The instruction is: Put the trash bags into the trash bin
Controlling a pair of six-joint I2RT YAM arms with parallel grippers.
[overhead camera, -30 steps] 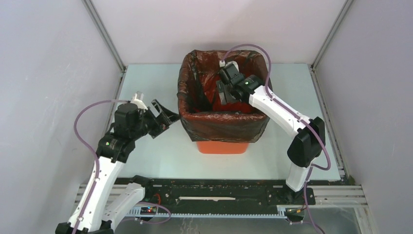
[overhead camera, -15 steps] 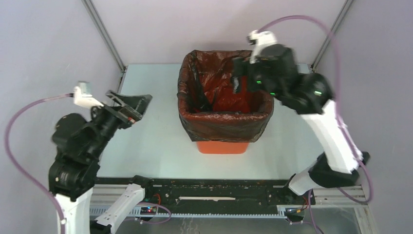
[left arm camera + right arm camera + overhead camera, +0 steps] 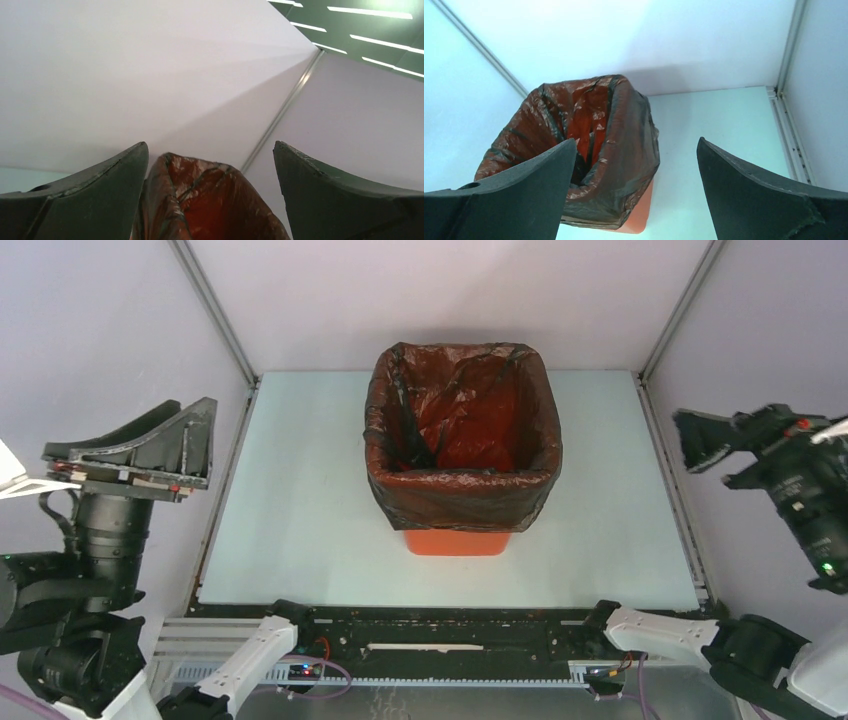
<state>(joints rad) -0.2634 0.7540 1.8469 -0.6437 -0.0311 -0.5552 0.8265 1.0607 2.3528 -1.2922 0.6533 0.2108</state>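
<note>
The orange trash bin (image 3: pixel 455 541) stands upright mid-table. The glossy black trash bag (image 3: pixel 460 485) lines it, folded over the rim and hanging down the outside, so only the bin's base shows. My left gripper (image 3: pixel 195 440) is raised at the far left, off the table's edge, open and empty. Its wrist view (image 3: pixel 210 145) looks past the bag's top (image 3: pixel 210 200). My right gripper (image 3: pixel 695 440) is raised at the far right, open and empty. Its wrist view (image 3: pixel 636 141) shows the bag (image 3: pixel 624 165) and the bin's base (image 3: pixel 641 215).
The pale table (image 3: pixel 300 490) is enclosed by white walls with metal corner posts (image 3: pixel 215 315). A black rail (image 3: pixel 450 635) runs along the near edge between the arm bases.
The right gripper has come out of the bin and swung up to the far right. The left gripper has lifted away to the far left. The bag stays lining the bin.
</note>
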